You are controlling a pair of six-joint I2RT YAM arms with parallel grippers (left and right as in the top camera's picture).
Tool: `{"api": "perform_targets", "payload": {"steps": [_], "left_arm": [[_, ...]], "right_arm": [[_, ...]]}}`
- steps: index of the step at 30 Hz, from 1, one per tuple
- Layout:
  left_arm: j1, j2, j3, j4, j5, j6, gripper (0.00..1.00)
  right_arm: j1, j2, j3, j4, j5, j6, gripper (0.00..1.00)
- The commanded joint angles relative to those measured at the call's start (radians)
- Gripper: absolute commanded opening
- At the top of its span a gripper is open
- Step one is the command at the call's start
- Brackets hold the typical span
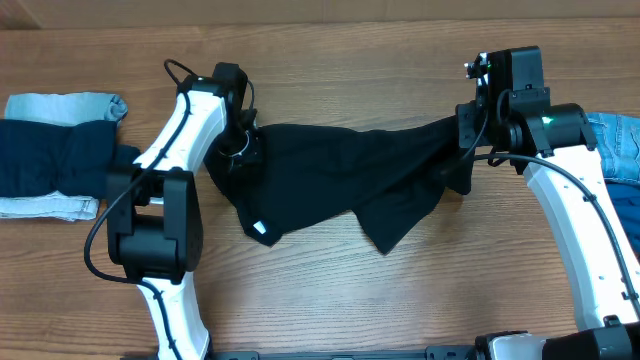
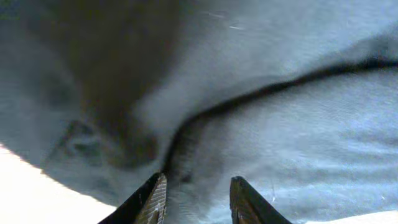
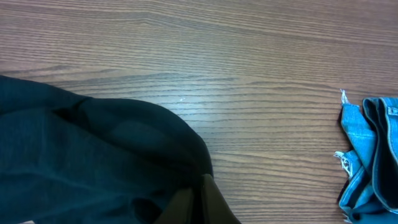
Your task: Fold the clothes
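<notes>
Jaws of the right gripper (image 1: 468, 140) are closed on the bunched right end of the black garment (image 1: 340, 170). The left gripper (image 2: 199, 200) has its fingers (image 2: 157, 200) partly apart with a dark fold of that cloth running to the gap; whether they clamp it I cannot tell. The garment stretches between the two grippers across the middle of the table (image 1: 400, 60), its loose lower edge sagging toward the near edge, with a white tag (image 1: 261, 228) by its near-left corner. At the left edge a navy garment (image 1: 50, 155) lies on pale denim (image 1: 60, 105). At the right edge lies a blue denim piece (image 1: 620, 145), apart from the black cloth.
</notes>
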Motion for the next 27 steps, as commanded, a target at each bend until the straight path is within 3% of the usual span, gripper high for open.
{"api": "perform_targets", "payload": {"steps": [1,5,11,13,15,19,27], "left_arm": [[0.024,0.009,-0.011,0.011,-0.025,0.038,0.4],[0.007,0.009,-0.04,0.057,0.071,0.053,0.42],[-0.039,0.009,-0.145,0.107,0.085,0.044,0.41],[-0.039,0.009,-0.15,0.104,0.095,0.045,0.34],[-0.036,0.004,-0.138,0.102,0.121,0.045,0.21],[-0.007,-0.014,-0.029,0.013,0.105,0.045,0.11],[0.052,-0.071,0.325,-0.183,0.03,0.047,0.09]], "right_arm": [[-0.003,-0.017,0.013,0.005,0.0,0.007,0.04],[-0.003,-0.017,0.013,0.002,0.0,0.008,0.04],[-0.003,-0.017,0.013,0.002,0.0,0.007,0.04],[-0.003,-0.017,0.013,0.002,0.0,0.008,0.04],[-0.003,-0.017,0.013,0.002,0.0,0.008,0.04],[-0.003,-0.017,0.013,0.002,0.0,0.008,0.04],[-0.003,-0.017,0.013,0.002,0.0,0.007,0.04]]}}
